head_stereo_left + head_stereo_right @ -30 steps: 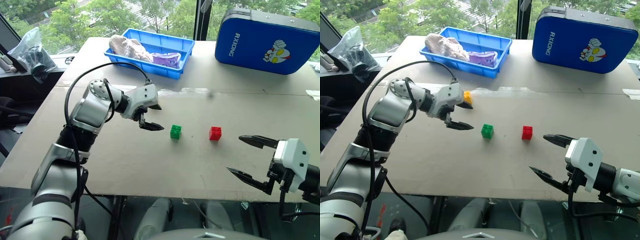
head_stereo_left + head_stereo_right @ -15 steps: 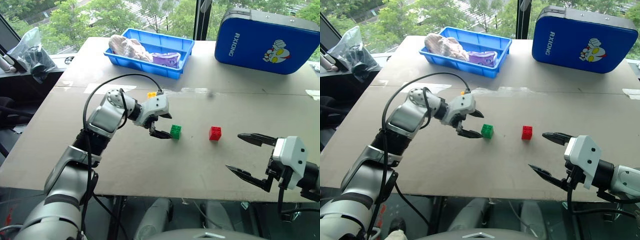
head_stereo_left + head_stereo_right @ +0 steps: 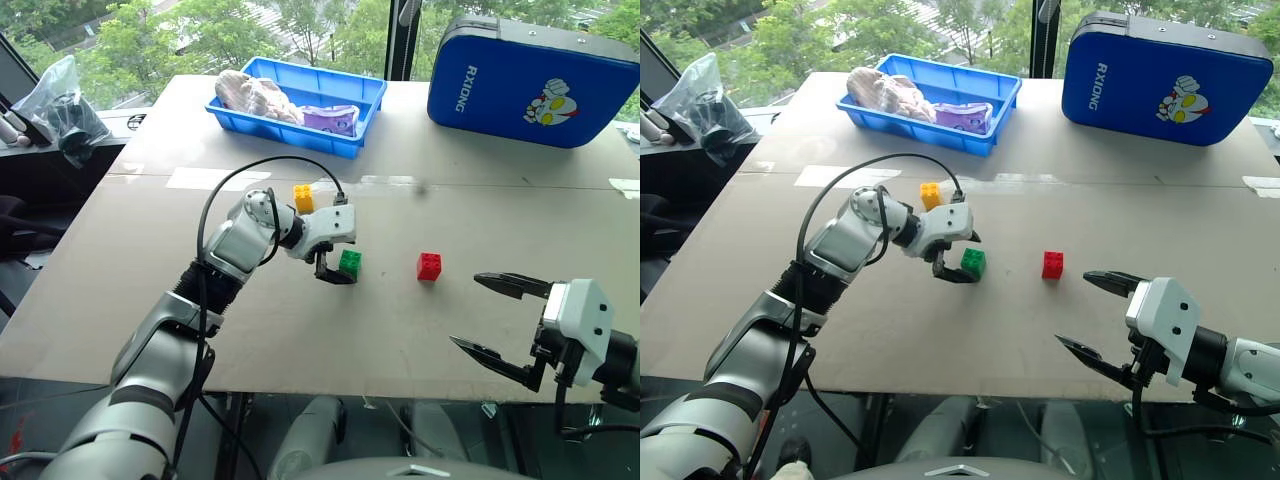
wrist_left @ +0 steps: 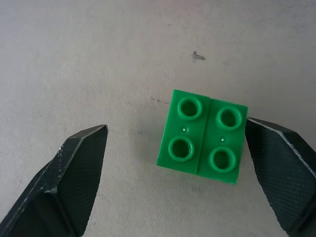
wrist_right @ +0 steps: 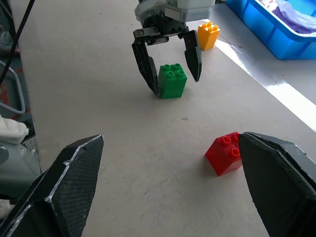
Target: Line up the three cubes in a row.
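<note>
The blue case [image 3: 533, 82] at the far right of the counter [image 3: 130, 270] bears the white letters "RXIONG" down its left side, beside a cartoon figure in red, white and yellow; no other writing can be read.

The green cube [image 3: 350, 263] sits upright on the counter, studs up (four of them, seen from the left wrist view), roughly square with no clear long axis. The left gripper [image 3: 336, 262] straddles it, jaws apart: one finger [image 4: 279, 168] touches or nearly touches one side of the cube, the other stands off from the opposite side.

The red cube [image 3: 429, 266] rests studs up to the right of the green one, apart from it and about level with it. The yellow cube [image 3: 303, 197] stands studs up behind and to the left of the green one, near the left arm's wrist.

The right gripper [image 3: 492, 318] hangs near the counter's front edge, right of the red cube, jaws spread wide on nothing.

A blue bin [image 3: 370, 97] sits at the far side.
</note>
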Action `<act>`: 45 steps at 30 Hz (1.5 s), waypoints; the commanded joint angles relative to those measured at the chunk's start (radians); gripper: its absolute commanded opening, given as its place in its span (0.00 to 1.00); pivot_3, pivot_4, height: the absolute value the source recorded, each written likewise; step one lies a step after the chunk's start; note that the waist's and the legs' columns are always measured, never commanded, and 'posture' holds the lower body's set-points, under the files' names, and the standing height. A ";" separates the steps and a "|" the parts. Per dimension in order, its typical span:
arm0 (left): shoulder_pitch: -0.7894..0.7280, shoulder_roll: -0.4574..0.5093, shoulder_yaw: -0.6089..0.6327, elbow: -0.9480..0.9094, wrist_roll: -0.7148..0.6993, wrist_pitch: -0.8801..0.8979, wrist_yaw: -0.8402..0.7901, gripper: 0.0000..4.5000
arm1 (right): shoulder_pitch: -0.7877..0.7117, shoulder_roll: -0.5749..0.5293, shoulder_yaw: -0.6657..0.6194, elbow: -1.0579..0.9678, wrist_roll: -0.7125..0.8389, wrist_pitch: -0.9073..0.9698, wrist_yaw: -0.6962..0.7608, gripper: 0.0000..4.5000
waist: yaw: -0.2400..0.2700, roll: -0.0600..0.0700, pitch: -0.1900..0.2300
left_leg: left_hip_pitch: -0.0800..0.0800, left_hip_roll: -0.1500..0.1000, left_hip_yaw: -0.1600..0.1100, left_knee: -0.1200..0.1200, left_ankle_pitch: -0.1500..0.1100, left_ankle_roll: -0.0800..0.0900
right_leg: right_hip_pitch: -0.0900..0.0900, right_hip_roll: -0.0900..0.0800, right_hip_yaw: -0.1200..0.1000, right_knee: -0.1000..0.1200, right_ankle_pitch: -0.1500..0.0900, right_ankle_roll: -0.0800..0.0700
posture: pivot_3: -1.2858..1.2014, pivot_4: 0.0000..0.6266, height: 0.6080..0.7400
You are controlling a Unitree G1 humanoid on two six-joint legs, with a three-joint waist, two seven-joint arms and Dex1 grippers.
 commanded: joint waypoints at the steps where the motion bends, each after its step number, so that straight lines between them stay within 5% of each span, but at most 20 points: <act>1: -0.004 -0.002 0.021 -0.072 -0.003 0.048 0.022 0.99 | 0.000 0.001 -0.016 -0.028 0.005 -0.010 -0.007 1.00 | 0.000 0.000 0.000 | 0.000 0.000 0.000 0.000 0.000 0.000 | 0.000 0.000 0.000 0.000 0.000 0.000 | 0.52 0.24 1.00; 15: -0.009 -0.013 0.021 -0.105 -0.005 0.134 0.084 0.99 | -0.019 -0.001 0.000 -0.012 -0.003 -0.016 -0.004 1.00 | 0.001 0.000 0.000 | 0.000 0.000 0.000 0.000 0.000 0.000 | 0.000 0.000 0.000 0.000 0.000 0.000 | 0.52 0.24 1.00; 18: -0.008 -0.008 0.019 -0.115 -0.017 0.137 0.068 0.84 | -0.018 0.001 0.002 -0.012 -0.005 -0.017 -0.006 1.00 | 0.001 0.000 0.000 | 0.000 0.000 0.000 0.000 0.000 0.000 | 0.000 0.000 0.000 0.000 0.000 0.000 | 0.52 0.24 1.00; 21: -0.006 0.000 0.015 -0.117 -0.021 0.125 0.055 0.57 | -0.017 0.003 0.002 -0.014 -0.008 -0.016 -0.008 1.00 | 0.001 0.000 0.000 | 0.000 0.000 0.000 0.000 0.000 0.000 | 0.000 0.000 0.000 0.000 0.000 0.000 | 0.52 0.24 1.00; 45: -0.004 0.012 0.004 -0.030 0.001 -0.043 -0.024 0.57 | -0.017 0.004 0.001 -0.018 -0.018 -0.013 -0.011 1.00 | 0.001 0.000 0.000 | 0.000 0.000 0.000 0.000 0.000 0.000 | 0.000 0.000 0.000 0.000 0.000 0.000 | 0.52 0.24 1.00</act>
